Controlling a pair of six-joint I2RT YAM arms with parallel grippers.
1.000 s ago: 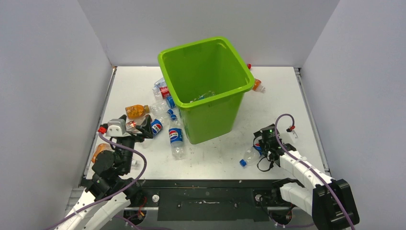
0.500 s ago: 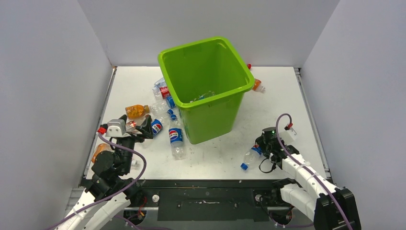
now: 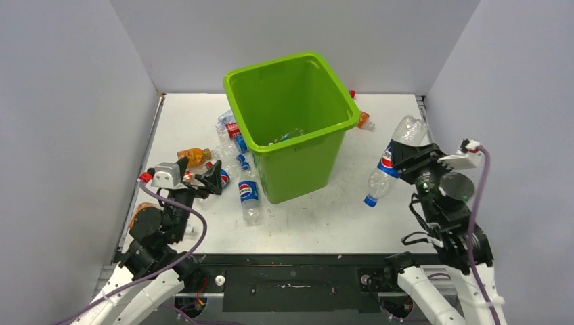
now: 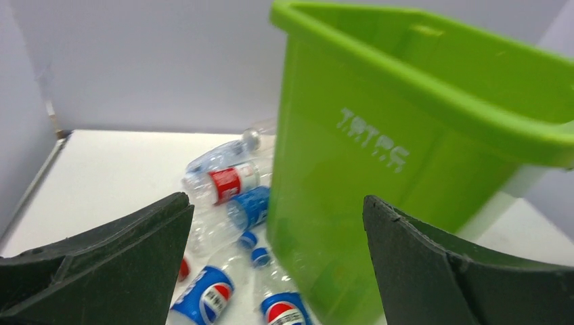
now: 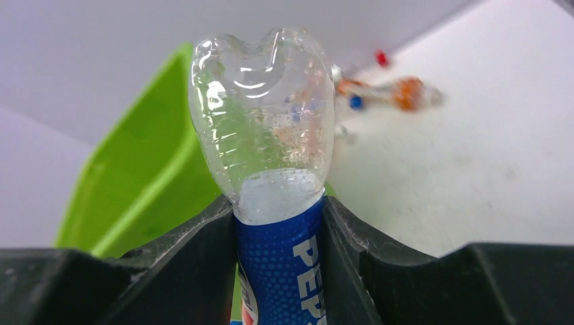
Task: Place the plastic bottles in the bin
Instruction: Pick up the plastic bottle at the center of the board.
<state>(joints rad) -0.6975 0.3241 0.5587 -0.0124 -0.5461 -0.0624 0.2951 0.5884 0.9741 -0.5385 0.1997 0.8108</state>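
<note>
With the right hand (image 3: 404, 157) pinching a bottle (image 3: 379, 179) by its label, lift it clear over the bin (image 3: 298, 169) rim before releasing; the left hand (image 3: 208, 181) hangs spread.

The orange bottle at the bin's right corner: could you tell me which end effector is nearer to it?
Right. The right end effector, gripping a Pepsi bottle, is just near-right of the orange bottle; the open left end effector is left of the bin.

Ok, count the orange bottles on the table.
3 orange bottles: one left of the bin, one behind its right corner, one partly under the left arm. The bin may hide more.
</note>
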